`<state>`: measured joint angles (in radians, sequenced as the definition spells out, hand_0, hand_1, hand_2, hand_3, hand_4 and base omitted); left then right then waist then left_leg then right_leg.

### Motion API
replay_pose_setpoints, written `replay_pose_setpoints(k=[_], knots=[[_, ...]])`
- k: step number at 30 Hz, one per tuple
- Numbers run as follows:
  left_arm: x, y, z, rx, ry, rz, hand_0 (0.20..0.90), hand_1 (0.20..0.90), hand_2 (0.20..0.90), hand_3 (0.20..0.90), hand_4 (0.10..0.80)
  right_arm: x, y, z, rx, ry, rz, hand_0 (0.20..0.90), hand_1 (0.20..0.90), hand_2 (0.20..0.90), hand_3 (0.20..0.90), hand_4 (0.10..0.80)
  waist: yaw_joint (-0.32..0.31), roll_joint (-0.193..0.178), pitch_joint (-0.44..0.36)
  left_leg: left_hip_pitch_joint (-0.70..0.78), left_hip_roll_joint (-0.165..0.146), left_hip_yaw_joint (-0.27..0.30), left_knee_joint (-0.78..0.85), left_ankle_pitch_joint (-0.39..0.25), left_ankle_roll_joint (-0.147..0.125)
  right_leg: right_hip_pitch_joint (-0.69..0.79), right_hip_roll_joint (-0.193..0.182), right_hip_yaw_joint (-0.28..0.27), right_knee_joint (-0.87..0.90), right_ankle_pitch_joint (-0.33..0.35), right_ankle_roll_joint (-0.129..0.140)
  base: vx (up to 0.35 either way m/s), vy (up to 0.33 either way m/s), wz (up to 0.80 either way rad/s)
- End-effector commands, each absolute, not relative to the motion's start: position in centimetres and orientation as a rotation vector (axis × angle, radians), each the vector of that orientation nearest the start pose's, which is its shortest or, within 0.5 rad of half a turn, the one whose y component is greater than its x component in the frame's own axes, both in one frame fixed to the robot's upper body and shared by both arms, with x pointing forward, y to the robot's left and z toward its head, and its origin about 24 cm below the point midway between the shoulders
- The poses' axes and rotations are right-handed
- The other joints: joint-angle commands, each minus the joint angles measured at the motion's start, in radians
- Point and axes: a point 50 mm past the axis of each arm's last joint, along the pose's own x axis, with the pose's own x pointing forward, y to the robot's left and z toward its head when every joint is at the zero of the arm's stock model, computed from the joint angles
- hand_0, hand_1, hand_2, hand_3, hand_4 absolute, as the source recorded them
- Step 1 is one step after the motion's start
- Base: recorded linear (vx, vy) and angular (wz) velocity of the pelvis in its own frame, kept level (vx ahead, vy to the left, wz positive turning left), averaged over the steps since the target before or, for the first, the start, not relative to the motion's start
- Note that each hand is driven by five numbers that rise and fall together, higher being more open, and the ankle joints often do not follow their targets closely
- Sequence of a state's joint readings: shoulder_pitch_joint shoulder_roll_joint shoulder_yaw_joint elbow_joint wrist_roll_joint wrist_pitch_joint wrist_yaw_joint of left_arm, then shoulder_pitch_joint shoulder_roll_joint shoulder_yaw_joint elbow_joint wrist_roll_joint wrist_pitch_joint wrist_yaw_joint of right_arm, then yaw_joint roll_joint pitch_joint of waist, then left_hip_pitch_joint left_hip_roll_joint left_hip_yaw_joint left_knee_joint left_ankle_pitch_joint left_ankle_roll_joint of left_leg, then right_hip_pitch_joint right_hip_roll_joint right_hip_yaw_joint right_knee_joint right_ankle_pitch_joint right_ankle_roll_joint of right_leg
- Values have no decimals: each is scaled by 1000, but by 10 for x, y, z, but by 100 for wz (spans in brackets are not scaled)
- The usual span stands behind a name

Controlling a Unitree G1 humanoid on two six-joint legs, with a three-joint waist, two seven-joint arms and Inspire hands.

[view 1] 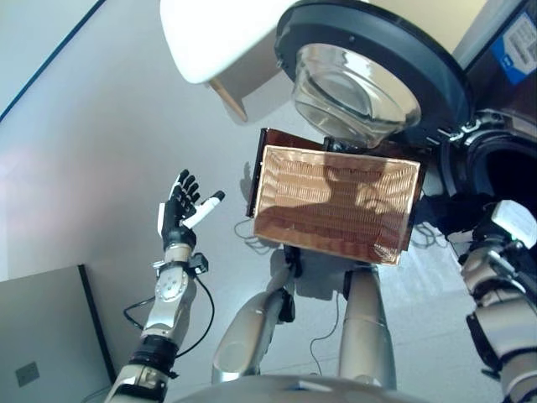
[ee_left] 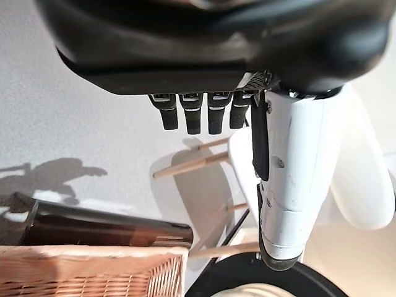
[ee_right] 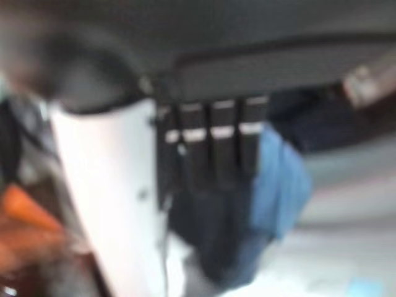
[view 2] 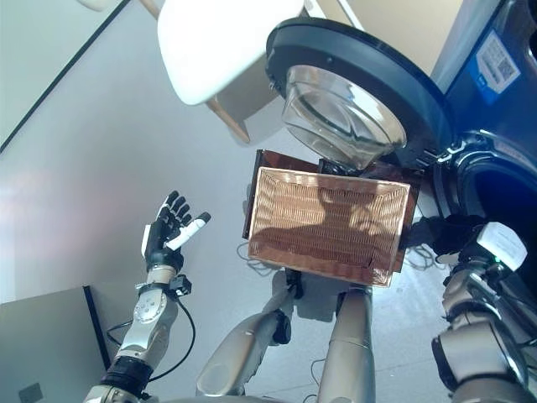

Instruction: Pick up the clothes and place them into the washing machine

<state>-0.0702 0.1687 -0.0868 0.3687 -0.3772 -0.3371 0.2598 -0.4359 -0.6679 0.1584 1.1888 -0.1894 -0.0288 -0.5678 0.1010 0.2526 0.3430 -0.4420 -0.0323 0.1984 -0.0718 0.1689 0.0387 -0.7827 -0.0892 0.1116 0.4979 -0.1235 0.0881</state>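
Right robot hand (ee_right: 204,148) by washer (view 2: 495,193) w/ blue clothes (ee_right: 278,179); grip unclear. Basket (view 1: 336,201) looks empty. Left robot hand (view 1: 180,210) spread, idle.

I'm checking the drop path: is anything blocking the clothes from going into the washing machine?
Nothing visible does. The washer door stands swung open, the drum opening looks unobstructed, and blue cloth shows just past the right hand.

You have the wicker basket (view 1: 336,204) on a brown stand straight ahead, with the washing machine's open door (view 1: 369,71) just behind it. The drum opening (view 1: 508,168) lies right of the basket, and the chair (view 2: 222,50) stands behind and left of the door.
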Motion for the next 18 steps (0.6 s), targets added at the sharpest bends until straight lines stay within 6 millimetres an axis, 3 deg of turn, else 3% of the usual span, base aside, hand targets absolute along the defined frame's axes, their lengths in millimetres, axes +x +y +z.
replay_pose_setpoints(k=[1,3,7,16,18], knots=[[250,226,25,-137,-161,430,900,900,900,900,800,250,-366,8,-904,369,-758,900,900,900,900,800,-1,-30,-43,-30,-16,-2,-16,-21,-36,-5,18,-15,-85,126,-69,32,14,-14],[244,230,19,-129,-143,453,900,900,900,900,800,247,-348,-1,-780,306,-733,900,900,900,900,800,-11,-37,-43,-20,-13,0,-16,-25,-33,0,21,-15,-86,127,-67,36,19,-17],[238,233,12,-136,-122,468,900,900,900,900,800,241,-333,-19,-748,339,-664,900,900,900,900,800,-16,-41,-53,-7,-9,3,-16,-30,-32,15,25,-13,-100,129,-64,30,15,-9],[237,231,7,-145,-102,469,900,900,900,900,800,232,-329,-36,-502,402,-760,900,900,900,900,800,-19,-51,-68,19,-3,6,-16,-42,-28,46,32,-14,-120,131,-60,25,7,-8],[236,230,5,-153,-93,463,900,900,900,900,800,227,-333,-41,-312,412,-855,900,900,900,900,800,-19,-52,-69,28,0,12,-11,-50,-25,55,35,-10,-126,129,-60,32,2,-10]])
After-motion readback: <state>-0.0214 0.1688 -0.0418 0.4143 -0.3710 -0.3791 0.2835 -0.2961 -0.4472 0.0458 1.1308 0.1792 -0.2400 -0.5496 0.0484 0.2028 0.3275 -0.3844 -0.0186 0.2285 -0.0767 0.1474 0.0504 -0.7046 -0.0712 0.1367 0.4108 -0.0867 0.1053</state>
